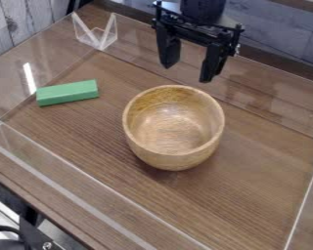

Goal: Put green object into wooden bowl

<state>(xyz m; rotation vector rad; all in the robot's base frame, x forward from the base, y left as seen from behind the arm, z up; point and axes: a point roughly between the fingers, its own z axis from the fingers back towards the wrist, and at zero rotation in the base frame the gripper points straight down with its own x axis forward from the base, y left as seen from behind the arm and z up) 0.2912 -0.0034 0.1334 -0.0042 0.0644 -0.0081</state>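
claw (187, 64) open above wooden bowl (175, 126); green object (67, 93) well apart.

Small, soft, low-resolution view, evenly and brightly lit, white glare streaks seen on the clear panels (28, 73), pale sheen on the wooden table (270, 117), shadows faint, edges slightly blurred.

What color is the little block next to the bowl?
Bright green. The block shows clearly in the camera view, left of the wooden bowl.
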